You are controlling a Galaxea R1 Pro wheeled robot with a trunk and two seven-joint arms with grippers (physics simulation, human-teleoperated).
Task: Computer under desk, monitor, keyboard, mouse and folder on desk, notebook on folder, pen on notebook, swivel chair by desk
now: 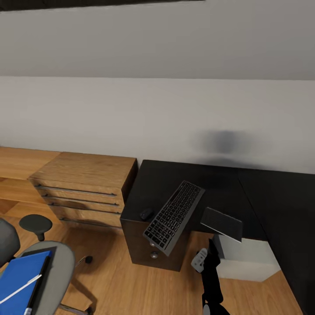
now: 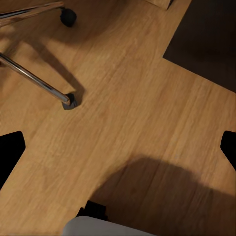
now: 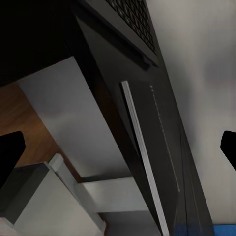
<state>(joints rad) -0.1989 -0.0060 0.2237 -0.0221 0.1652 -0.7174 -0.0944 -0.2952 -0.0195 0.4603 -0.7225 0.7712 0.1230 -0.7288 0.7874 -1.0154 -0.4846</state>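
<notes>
The black desk [image 1: 271, 197] fills the right side. The keyboard [image 1: 174, 216] lies slanted on it and overhangs the front edge, with the mouse [image 1: 146, 214] just to its left. The dark grey notebook [image 1: 221, 224] also juts over the edge. The grey computer [image 1: 249, 260] stands under the desk. At lower left, the swivel chair [image 1: 61, 271] carries the blue folder [image 1: 19, 275] with the white pen [image 1: 19, 288] on it. My right gripper [image 3: 118, 147] is open, below the desk edge, facing the notebook [image 3: 164, 142] and keyboard [image 3: 132, 19]. My left gripper [image 2: 118, 147] hangs open over the floor. The monitor is out of view.
A light wooden drawer chest [image 1: 83, 188] stands against the wall left of the desk. The chair's chrome legs [image 2: 34, 78] and casters [image 2: 69, 102] spread over the wood floor [image 2: 147, 108]. My right arm [image 1: 212, 284] rises in front of the computer.
</notes>
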